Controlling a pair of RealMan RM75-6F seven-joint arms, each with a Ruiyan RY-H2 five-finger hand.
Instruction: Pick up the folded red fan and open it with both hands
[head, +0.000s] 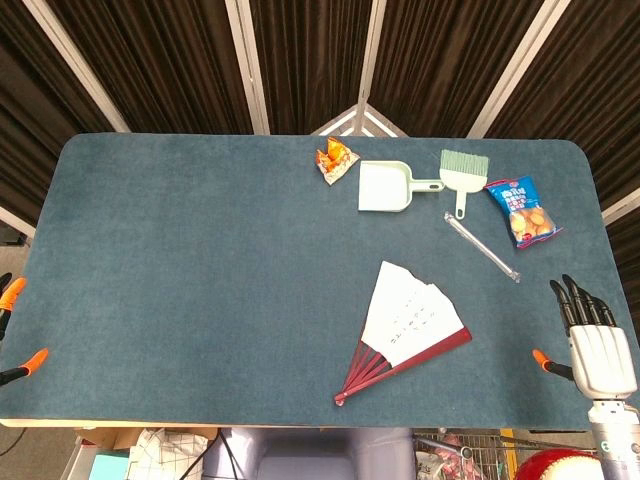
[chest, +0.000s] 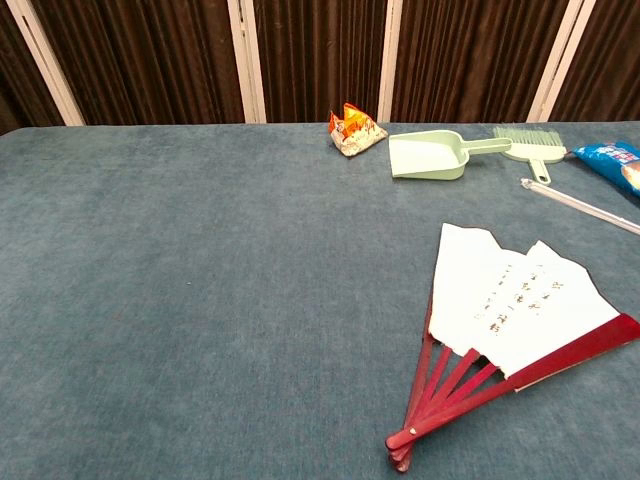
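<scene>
The red fan lies on the blue table at the front right, partly spread, its white leaf showing and its red ribs meeting at a pivot near the front edge. My right hand hovers at the table's right edge, right of the fan and apart from it, with straight fingers and nothing in it. Of my left hand only two orange tips show at the far left edge; they are apart and hold nothing. The chest view shows neither hand.
Along the back right lie an orange snack packet, a green dustpan, a green brush, a blue snack bag and a clear rod. Dark curtains hang behind the table.
</scene>
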